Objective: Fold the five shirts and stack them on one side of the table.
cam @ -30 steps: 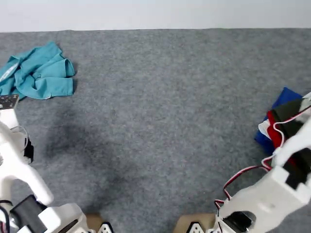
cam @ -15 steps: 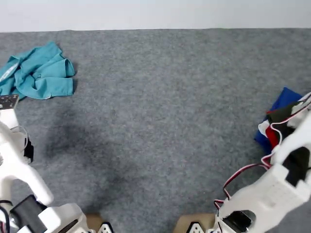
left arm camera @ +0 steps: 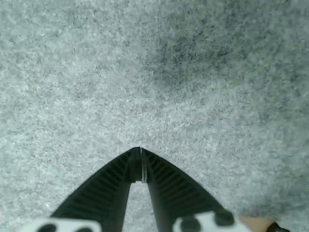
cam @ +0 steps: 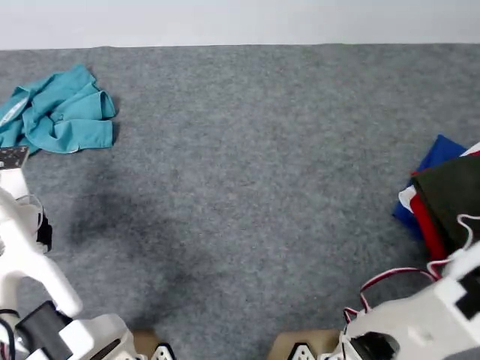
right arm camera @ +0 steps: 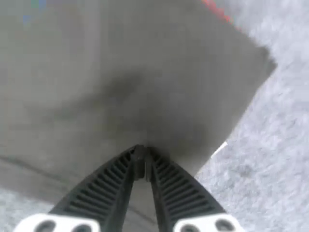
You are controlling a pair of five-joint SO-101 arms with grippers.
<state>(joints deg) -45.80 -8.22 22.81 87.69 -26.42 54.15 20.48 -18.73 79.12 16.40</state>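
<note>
A crumpled teal shirt (cam: 58,111) lies at the far left of the grey mat (cam: 255,165). At the right edge sits a stack of folded shirts (cam: 442,199): blue underneath, then white and red, with a dark shirt (cam: 456,193) on top. My right gripper (right arm camera: 140,155) is shut, its tips together just above the dark shirt (right arm camera: 125,72), holding nothing; a red edge (right arm camera: 218,13) peeks out beyond it. My left gripper (left arm camera: 140,155) is shut over bare mat (left arm camera: 154,63), well short of the teal shirt.
The left arm (cam: 30,262) stands at the front left, the right arm (cam: 420,322) at the front right corner beside the stack. The mat's far edge (cam: 240,46) meets a pale wall.
The right arm has drawn back toward the front edge, uncovering the dark shirt on top of the stack. The left arm and the teal shirt have stayed put.
</note>
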